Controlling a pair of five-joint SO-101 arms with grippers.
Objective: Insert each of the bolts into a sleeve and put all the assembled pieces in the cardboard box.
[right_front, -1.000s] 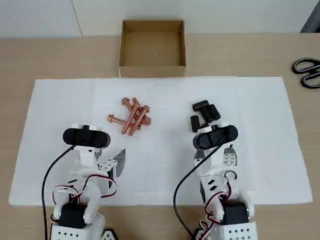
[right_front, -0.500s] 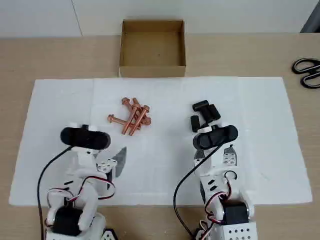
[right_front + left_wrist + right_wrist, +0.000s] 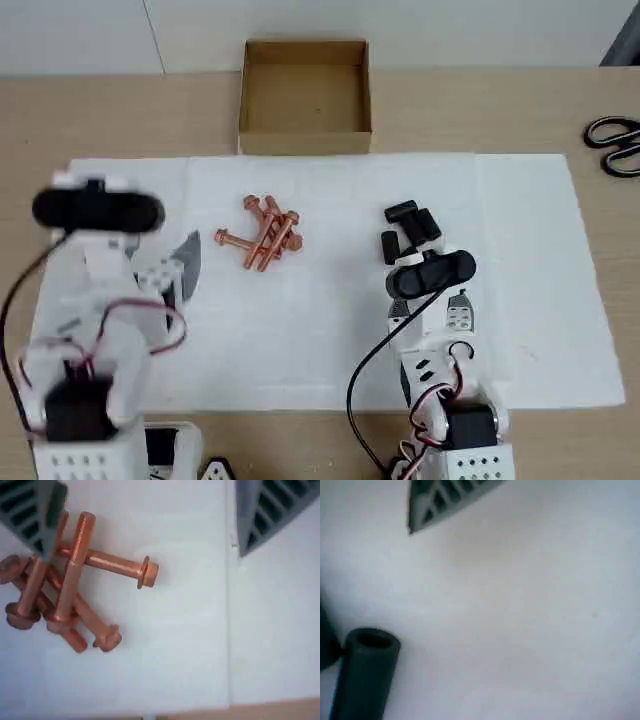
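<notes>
Bolts: copper-coloured flanged metal bolts point(image 3: 265, 232) are lying heaped on the white sheet point(image 3: 330, 330), near the front wall of the brown open cardboard box point(image 3: 305, 143).
Sleeves: black tubular sleeves point(image 3: 408, 228) are clustering off the box's right front corner, with bare sheet lying between the two groups.
Left hand point(image 3: 144, 555): hovering spread apart, farther from the box than the bolts.
Right hand point(image 3: 437, 500): hanging just behind the sleeves from the box; whether apart or together, cannot tell.
Sheet edge: running just short of the box.

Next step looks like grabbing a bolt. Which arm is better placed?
Left. Its gripper hangs open right by the bolts, one of the jaws over the pile. The right arm sits by the sleeves, farther from the bolts.
</notes>
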